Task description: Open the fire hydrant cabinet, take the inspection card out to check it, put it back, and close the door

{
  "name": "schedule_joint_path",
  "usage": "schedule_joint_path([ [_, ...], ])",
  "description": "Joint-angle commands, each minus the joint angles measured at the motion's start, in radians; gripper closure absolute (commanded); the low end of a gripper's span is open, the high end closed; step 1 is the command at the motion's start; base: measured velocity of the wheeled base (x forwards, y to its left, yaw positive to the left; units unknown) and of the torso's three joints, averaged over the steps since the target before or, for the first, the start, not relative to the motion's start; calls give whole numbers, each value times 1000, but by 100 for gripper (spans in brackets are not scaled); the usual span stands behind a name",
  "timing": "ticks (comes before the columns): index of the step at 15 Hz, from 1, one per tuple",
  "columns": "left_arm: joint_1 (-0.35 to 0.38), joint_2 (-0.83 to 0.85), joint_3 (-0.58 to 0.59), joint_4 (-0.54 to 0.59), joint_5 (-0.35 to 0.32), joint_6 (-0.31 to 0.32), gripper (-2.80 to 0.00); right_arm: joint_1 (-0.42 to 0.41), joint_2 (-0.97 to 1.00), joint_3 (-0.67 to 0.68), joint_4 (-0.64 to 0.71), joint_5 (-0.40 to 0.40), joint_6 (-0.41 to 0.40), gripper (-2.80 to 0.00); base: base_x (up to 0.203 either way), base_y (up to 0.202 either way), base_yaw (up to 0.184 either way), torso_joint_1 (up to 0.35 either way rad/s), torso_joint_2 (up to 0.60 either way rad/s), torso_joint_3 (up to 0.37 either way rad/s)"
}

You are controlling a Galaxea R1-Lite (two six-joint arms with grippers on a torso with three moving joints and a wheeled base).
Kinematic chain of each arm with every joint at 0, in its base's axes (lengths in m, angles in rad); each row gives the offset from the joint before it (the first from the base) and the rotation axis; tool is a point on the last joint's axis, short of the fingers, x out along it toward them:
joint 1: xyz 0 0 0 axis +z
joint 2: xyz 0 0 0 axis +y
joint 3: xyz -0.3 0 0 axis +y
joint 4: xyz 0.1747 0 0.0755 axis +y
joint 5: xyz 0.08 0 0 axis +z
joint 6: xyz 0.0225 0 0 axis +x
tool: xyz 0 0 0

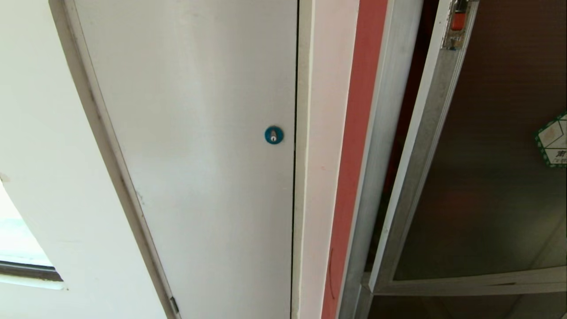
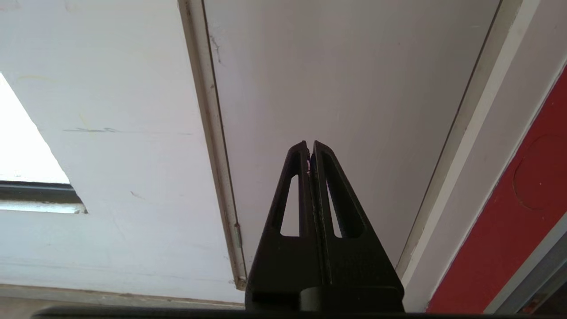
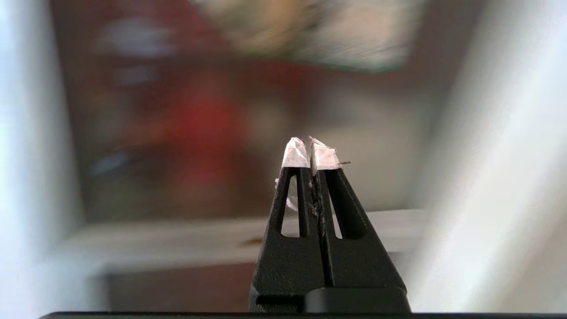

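The fire hydrant cabinet's silver frame (image 1: 385, 133) and red edge strip (image 1: 354, 155) run down the right of the head view. The door (image 1: 487, 186), dark glass in a silver frame, stands slightly ajar beside it, with a small red latch (image 1: 459, 20) and a green-bordered sticker (image 1: 553, 139). Neither gripper appears in the head view. My right gripper (image 3: 310, 142) is shut with nothing in it, its tips wrapped in white tape, facing the blurred dark glass (image 3: 146, 133) below the sticker (image 3: 310, 35). My left gripper (image 2: 310, 144) is shut and empty, parked facing the white door (image 2: 345, 79). The inspection card is out of view.
A plain white door (image 1: 199, 133) with a round blue lock (image 1: 273, 134) fills the middle of the head view. White wall and a window corner (image 1: 17, 248) lie to its left. The cabinet door's lower silver rail (image 3: 177, 243) crosses the right wrist view.
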State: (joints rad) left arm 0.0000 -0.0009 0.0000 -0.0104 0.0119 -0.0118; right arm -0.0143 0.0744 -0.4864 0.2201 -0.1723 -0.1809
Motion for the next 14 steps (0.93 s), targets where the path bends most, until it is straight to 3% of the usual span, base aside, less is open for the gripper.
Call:
schedule_joint_path([
  [1,0,1,0,0,0,0,0,8,-76,131,-41,112,89,0,0,0,0,0,0,0],
  [3,0,1,0,0,0,0,0,8,-76,248,-132,159,121,0,0,0,0,0,0,0],
  [7,0,1,0,0,0,0,0,8,-76,476,-369,187,72,0,0,0,0,0,0,0],
  [14,0,1,0,0,0,0,0,9,-76,486,-227,189,59,0,0,0,0,0,0,0],
])
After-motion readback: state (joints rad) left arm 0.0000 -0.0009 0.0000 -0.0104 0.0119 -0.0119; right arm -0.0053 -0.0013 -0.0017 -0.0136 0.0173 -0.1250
